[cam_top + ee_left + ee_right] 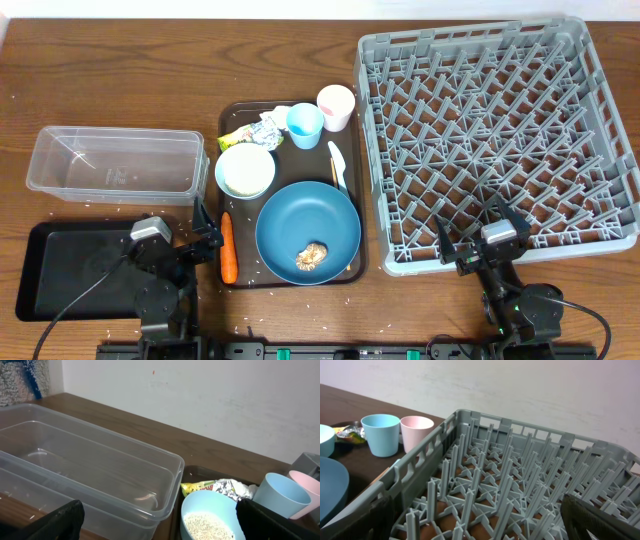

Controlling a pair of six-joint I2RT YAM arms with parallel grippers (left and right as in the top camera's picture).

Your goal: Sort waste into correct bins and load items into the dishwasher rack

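surveying from overhead: the grey rack (470, 35) fills the right side of the desk (120, 70), with the right gripper (470, 222) at its near edge, jaws spread wide and empty. the clear tub (115, 160) sits at the left, the black tray-bin (70, 270) nearer, below the left gripper (208, 232), likewise wide and empty. only the overhead view shows the blue plate (300, 220) bearing a brown lump (312, 257), and the carrot (228, 250) just beside the left gripper. the left wrist view resolves rice (210, 527) in the bowl (195, 505). the right wrist view shows the blue cup (381, 434) and pink cup (416, 432) touching, outside the rack wall.
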